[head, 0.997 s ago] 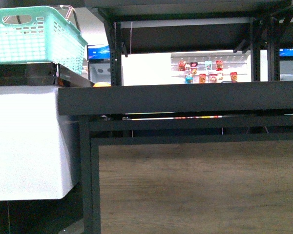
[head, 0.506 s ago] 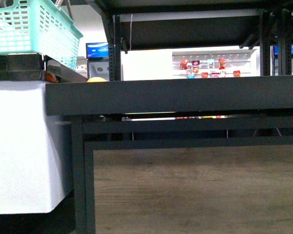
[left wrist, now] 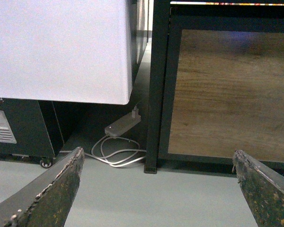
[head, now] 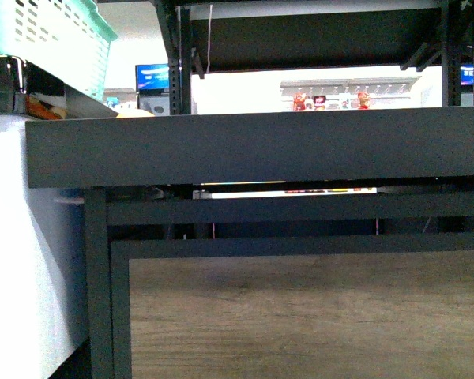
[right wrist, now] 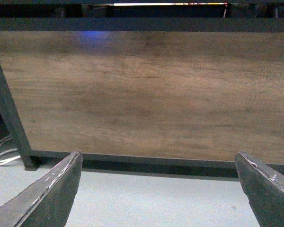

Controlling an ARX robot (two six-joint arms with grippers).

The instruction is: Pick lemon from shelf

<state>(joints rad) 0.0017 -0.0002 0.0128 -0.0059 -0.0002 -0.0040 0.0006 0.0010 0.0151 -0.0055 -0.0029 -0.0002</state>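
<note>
The shelf (head: 261, 146) filled more of the front view than a second before, suggesting the robot had closed in; the lemon (head: 134, 114) peeked yellow above its lip, near the left end; left gripper (left wrist: 157, 156) and right gripper (right wrist: 157, 155) hung low, jaws spread wide, empty.

The front camera sits low and close, about level with the front lip of the shelf (head: 253, 146) and facing it squarely. The wood panel (head: 300, 316) fills the lower frame, with a white cabinet (head: 16, 237) at the left. Both wrist cameras ride lower still, near the floor (left wrist: 132, 198), looking forward. The left fingers (left wrist: 52, 198) frame the shelf's corner upright (left wrist: 156, 85), the cabinet and a cable (left wrist: 116, 153). The right fingers (right wrist: 47, 198) frame the panel head-on, close up. All three views share that panel, and both wrist views share the upright and the cable.
</note>
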